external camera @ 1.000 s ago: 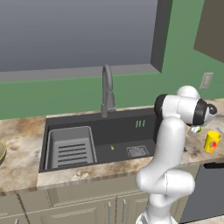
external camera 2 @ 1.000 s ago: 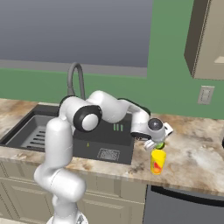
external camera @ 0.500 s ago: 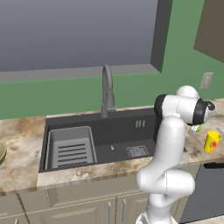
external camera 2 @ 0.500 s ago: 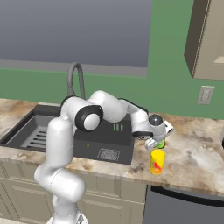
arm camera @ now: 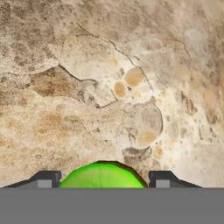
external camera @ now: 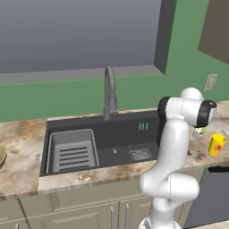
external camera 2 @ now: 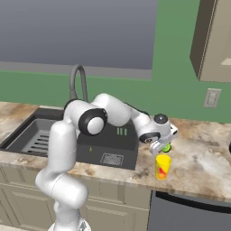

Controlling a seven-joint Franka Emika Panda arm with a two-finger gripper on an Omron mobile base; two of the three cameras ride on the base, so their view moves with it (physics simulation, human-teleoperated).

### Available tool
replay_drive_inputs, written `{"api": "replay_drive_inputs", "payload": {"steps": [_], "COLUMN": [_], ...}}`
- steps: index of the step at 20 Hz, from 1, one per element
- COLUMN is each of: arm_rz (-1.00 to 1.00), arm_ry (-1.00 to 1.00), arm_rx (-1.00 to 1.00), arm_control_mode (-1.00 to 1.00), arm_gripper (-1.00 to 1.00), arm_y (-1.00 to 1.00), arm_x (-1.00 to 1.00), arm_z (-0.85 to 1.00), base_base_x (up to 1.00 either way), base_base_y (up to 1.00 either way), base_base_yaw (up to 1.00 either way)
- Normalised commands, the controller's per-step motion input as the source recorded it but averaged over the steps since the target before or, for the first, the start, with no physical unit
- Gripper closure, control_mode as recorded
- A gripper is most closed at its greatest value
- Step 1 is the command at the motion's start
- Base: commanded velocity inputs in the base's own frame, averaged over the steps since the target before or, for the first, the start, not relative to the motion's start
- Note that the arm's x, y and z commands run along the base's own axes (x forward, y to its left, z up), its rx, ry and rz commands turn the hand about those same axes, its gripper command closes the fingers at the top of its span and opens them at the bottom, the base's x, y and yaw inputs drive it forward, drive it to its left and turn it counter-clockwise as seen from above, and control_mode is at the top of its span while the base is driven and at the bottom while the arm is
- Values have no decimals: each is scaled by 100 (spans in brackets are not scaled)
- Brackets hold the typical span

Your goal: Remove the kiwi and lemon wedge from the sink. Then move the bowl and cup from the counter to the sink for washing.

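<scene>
Kiwi (arm camera: 102, 175), smooth, round and bright green, sits between the gripper (external camera 2: 163, 145) tips over the marbled beige-brown counter (external camera 2: 203, 153), right of the sink (external camera: 125, 134); whether it touches the stone I cannot tell. The jaws are closed on the fruit, touching it on either side. The white arm reaches from the base across the sink's right edge, hand pointing down. Just beside it stands the yellow cylindrical cup (external camera 2: 162, 166) with a red mark, unreadable. A tiny lemon wedge (external camera: 114, 151) lies on the dark basin floor near the square drain (external camera: 140, 154).

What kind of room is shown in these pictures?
Most likely a kitchen: a dark sink with a gooseneck faucet is set into a marbled stone counter above tan cabinets.
</scene>
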Motion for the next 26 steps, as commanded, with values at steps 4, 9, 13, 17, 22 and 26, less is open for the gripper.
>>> {"api": "replay_drive_inputs", "payload": {"steps": [4, 9, 13, 17, 22, 26], "arm_rz": [3, 7, 6, 4, 5, 5], "arm_ry": [16, 13, 11, 8, 11, 9], "arm_rx": [0, 0, 0, 0, 4, 8], "arm_control_mode": [-100, -100, -100, -100, -100, -100], "arm_gripper": [-100, -100, -100, -100, -100, -100], "arm_y": [-3, 0, 0, 1, 7, 16], "arm_x": [-1, -11, -14, -15, -17, -19], "arm_z": [-1, 8, 18, 28, 35, 34], "base_base_x": [0, 0, 0, 0, 0, 0], "base_base_y": [0, 0, 0, 0, 0, 0], "base_base_yaw": [0, 0, 0, 0, 0, 0]}}
